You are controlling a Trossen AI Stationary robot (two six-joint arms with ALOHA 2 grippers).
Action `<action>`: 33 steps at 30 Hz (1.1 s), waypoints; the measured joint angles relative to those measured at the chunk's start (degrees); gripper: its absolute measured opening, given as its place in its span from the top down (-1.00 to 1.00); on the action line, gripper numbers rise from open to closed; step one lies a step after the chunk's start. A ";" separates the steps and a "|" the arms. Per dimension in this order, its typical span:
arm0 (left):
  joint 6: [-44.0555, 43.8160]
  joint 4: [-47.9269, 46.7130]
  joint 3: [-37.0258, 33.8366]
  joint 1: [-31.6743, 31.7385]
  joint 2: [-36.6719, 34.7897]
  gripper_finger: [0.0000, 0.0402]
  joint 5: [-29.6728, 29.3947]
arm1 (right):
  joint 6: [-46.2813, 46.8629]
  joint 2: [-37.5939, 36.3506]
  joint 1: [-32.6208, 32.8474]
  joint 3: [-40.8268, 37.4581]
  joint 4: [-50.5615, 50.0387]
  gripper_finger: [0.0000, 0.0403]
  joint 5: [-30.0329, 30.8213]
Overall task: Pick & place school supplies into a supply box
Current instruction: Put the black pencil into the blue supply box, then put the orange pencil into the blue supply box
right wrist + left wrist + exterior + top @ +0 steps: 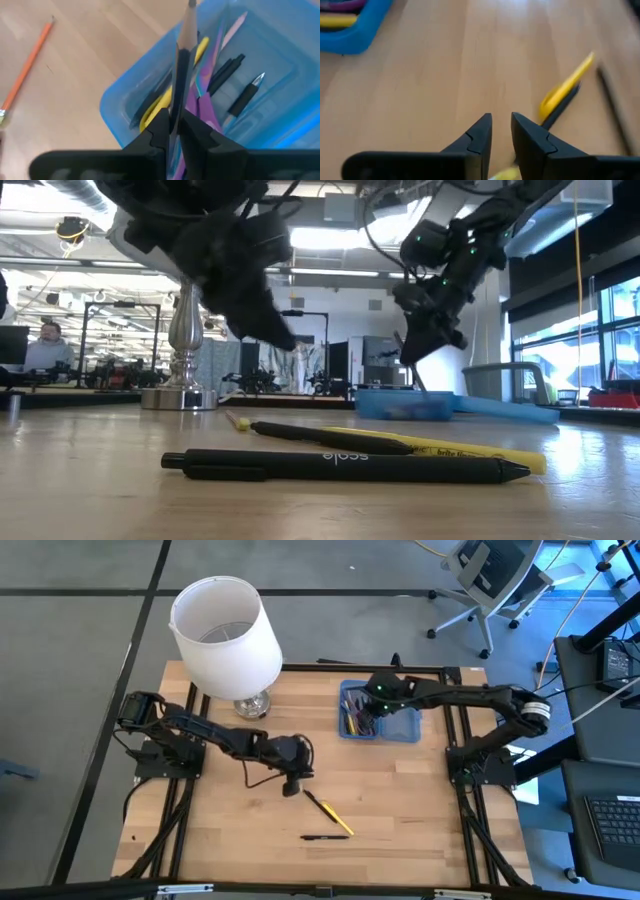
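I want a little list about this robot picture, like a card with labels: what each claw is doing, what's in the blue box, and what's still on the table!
left claw: left gripper, fingers slightly apart, empty, low over the table near the loose pens
right claw: right gripper, shut on a pencil, over the blue box
in the box: yellow pen, purple scissors, black pens
still on table: black pen, yellow pen, dark pencil
also there: white lamp

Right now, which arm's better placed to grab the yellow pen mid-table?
Left, probably. The left gripper hovers beside the yellow pen, fingers nearly shut and holding nothing. The right gripper is over the blue pencil case, shut on a grey pencil.
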 joint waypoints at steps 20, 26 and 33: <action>35.28 -17.09 0.00 -3.42 0.00 0.55 -8.67 | 2.85 4.68 -0.80 0.00 -0.11 0.81 -3.19; 40.11 -15.70 0.00 -3.34 1.26 0.47 -8.92 | 3.67 4.70 -0.72 -0.01 -0.11 0.75 -5.95; 41.39 -13.81 0.27 -3.23 7.33 0.47 -7.83 | 5.20 4.70 -0.72 -0.02 -0.14 0.74 -5.94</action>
